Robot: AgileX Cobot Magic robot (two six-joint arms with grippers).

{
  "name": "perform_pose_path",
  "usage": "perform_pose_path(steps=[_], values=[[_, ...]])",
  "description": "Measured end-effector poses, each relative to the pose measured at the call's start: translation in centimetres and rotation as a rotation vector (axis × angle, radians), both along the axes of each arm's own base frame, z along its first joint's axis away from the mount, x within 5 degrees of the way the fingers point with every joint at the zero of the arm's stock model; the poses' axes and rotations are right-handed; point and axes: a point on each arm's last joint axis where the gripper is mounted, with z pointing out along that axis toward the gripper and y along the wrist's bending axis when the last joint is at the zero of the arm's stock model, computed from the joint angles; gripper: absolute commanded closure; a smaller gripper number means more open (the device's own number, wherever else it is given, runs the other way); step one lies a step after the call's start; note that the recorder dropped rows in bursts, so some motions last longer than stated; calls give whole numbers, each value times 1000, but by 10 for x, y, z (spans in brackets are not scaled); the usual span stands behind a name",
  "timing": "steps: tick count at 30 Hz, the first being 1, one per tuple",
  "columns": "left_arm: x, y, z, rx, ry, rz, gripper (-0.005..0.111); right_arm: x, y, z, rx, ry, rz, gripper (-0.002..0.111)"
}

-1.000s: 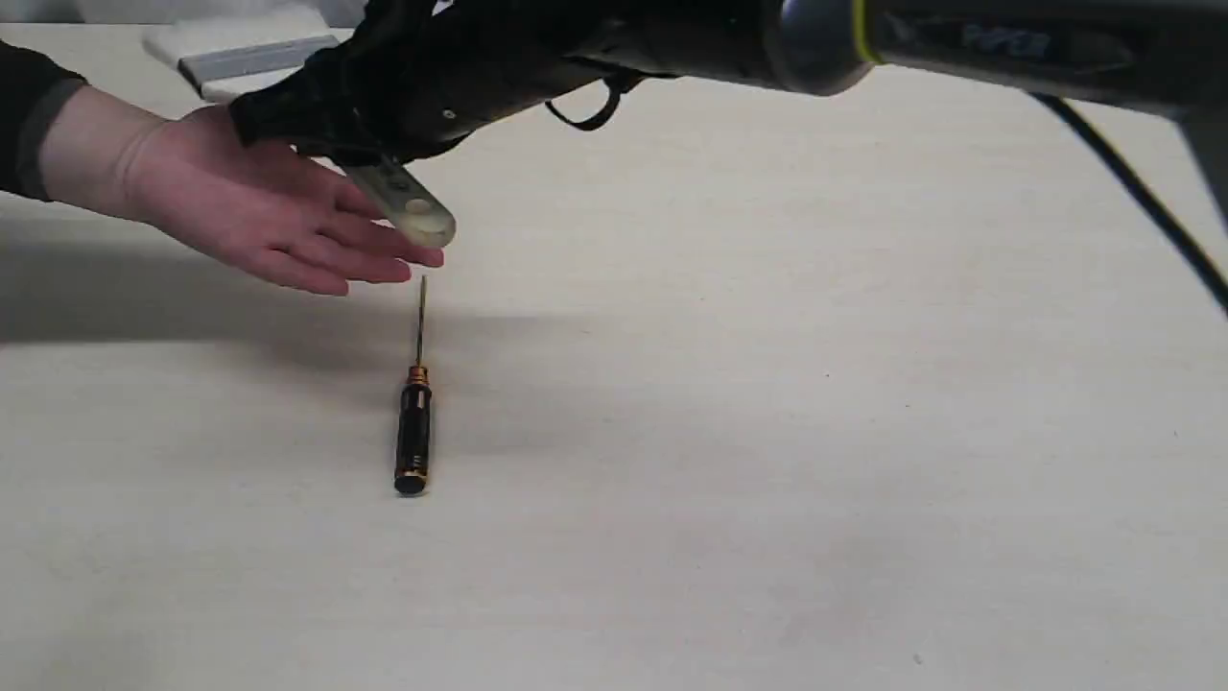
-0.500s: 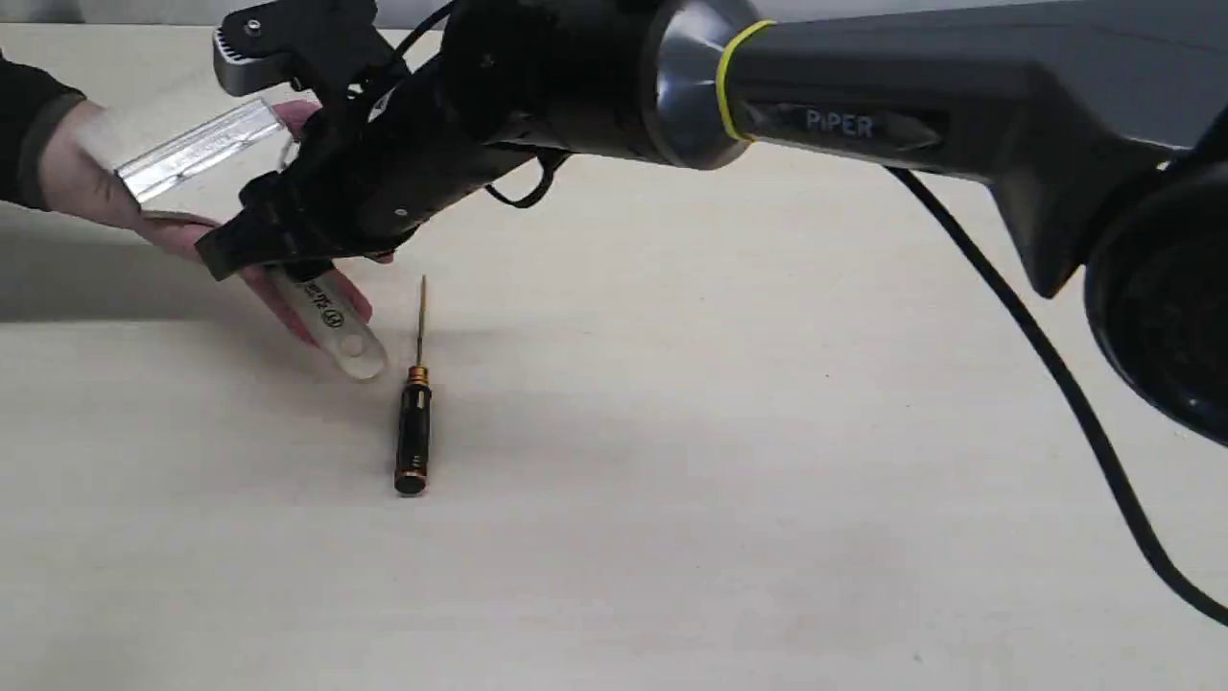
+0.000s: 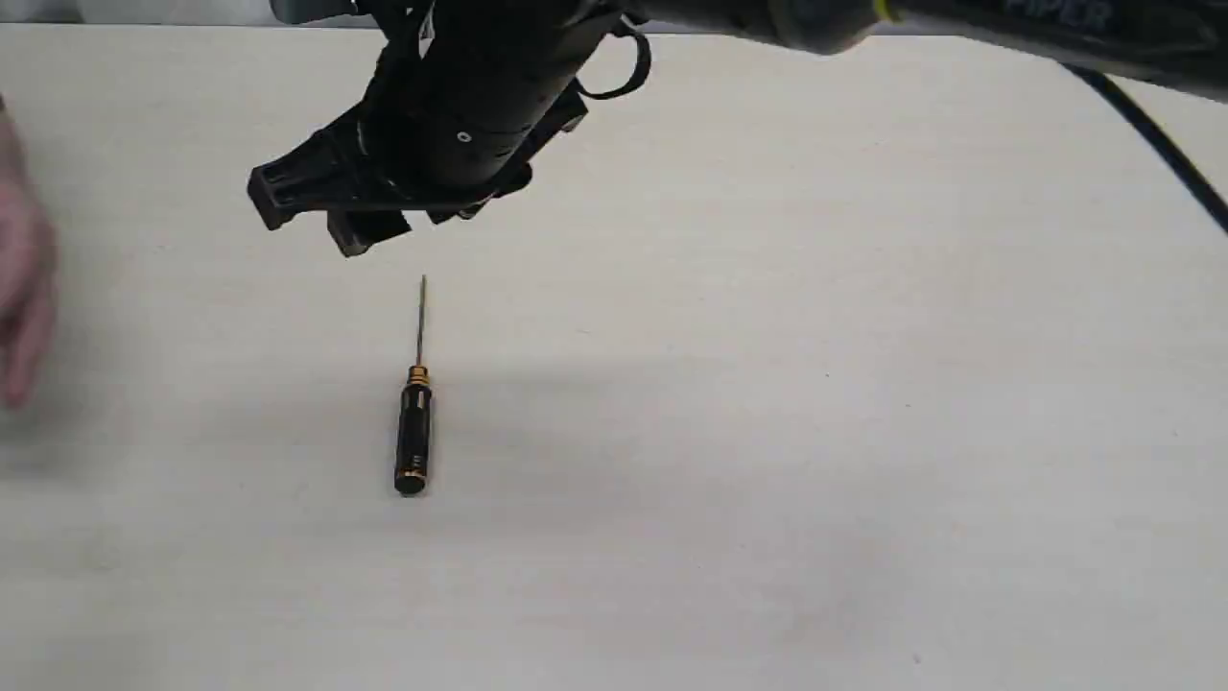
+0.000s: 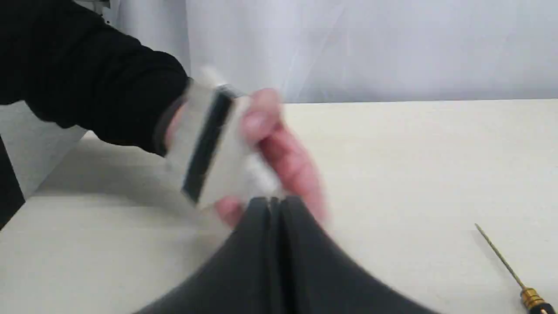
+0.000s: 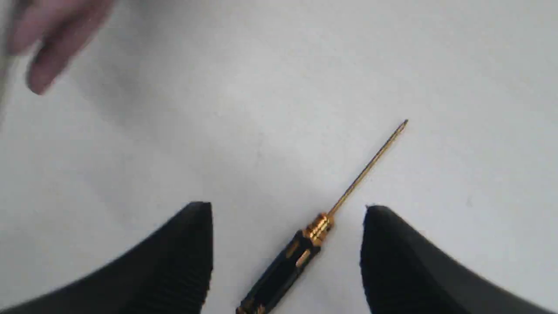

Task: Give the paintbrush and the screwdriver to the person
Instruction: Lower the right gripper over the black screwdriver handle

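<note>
**Inspector:** State of the right gripper's fingers?

**Assistant:** The right gripper (image 5: 287,208) has its two black fingers (image 5: 196,244) spread wide, and they grip nothing. In the right wrist view the screwdriver (image 5: 301,253) lies flat on the table (image 5: 261,109) below the gap. Its black handle is nearest the camera and its thin shaft slants away. No contact between fingers and tool is seen.

**Inspector:** And from the outside camera?

**Assistant:** The right gripper (image 3: 312,216) hangs above the table, just beyond the shaft tip and apart from it. The screwdriver (image 3: 414,422) lies alone on the pale surface, with its handle toward the camera.

**Inspector:** The left gripper?

**Assistant:** The left gripper (image 4: 272,203) has its fingers pressed together, and nothing shows between them.

**Inspector:** Location of the paintbrush?

**Assistant:** The paintbrush (image 4: 205,144) is in the person's hand (image 4: 283,148), off the table and just beyond the left gripper's tips. It is badly blurred: a pale flat shape with a dark band across it. A dark sleeve (image 4: 87,74) runs back from the wrist.

**Inspector:** Anything further on the hand?

**Assistant:** In the exterior view the hand (image 3: 21,278) sits at the left edge, blurred and well apart from the screwdriver. What it holds cannot be told there.
</note>
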Motion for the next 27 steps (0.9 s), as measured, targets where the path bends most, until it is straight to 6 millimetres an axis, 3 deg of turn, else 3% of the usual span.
perform_pose_path(steps=[8, 15, 27], values=[[0, 0, 0, 0, 0, 0, 107, -12, 0, -5, -67, 96, -29, 54], [0, 0, 0, 0, 0, 0, 107, -10, 9, -31, -98, 119, -66, 67], [0, 0, 0, 0, 0, 0, 107, -2, 17, -82, -163, 171, -73, 64]])
